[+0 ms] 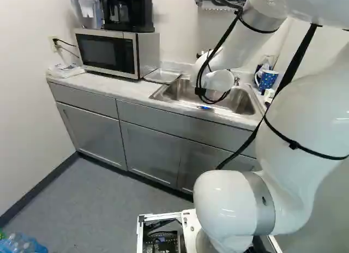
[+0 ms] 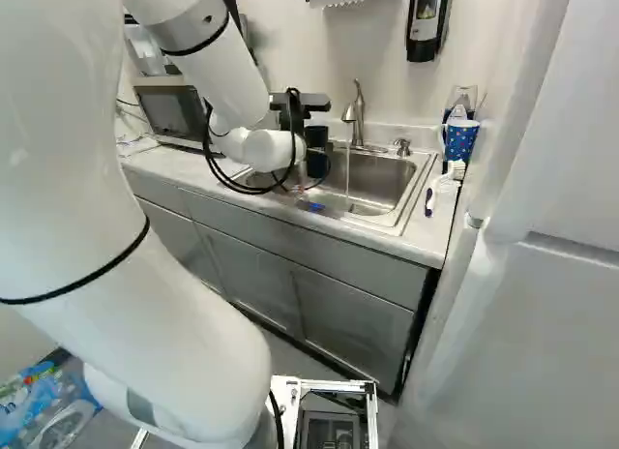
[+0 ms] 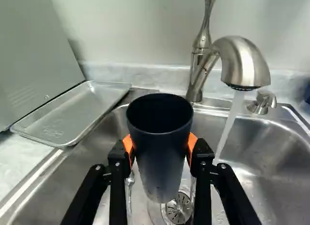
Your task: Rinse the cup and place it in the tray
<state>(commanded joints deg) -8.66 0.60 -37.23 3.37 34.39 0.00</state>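
1. The gripper (image 2: 314, 153) is closed on the dark cup (image 3: 162, 157), one orange pad (image 3: 192, 146) on each side; the cup is mouth up, held over the sink (image 3: 276, 164).
2. Water (image 3: 229, 123) runs from the faucet (image 3: 244, 65) into the sink; in the wrist view the stream falls beside the cup, apart from its open mouth.
3. The drain (image 3: 179, 208) shows partly behind the bottom of the cup; a thin shiny thing (image 3: 130, 184) near one finger may be a spoon, though too little of it shows to be sure.
4. The metal tray (image 3: 72, 116) lies flat on the counter (image 1: 122, 88), between the sink and the microwave (image 1: 106, 52); the cup is outside it, in the gripper.
5. At the right of the right base view, a blue dotted mug (image 2: 460, 139) stands beside the sink; a brush (image 2: 444, 181) lies near it; a small blue thing (image 2: 314, 206) is at the sink's front edge.
6. A coffee maker (image 1: 128, 12) sits on top of the microwave.
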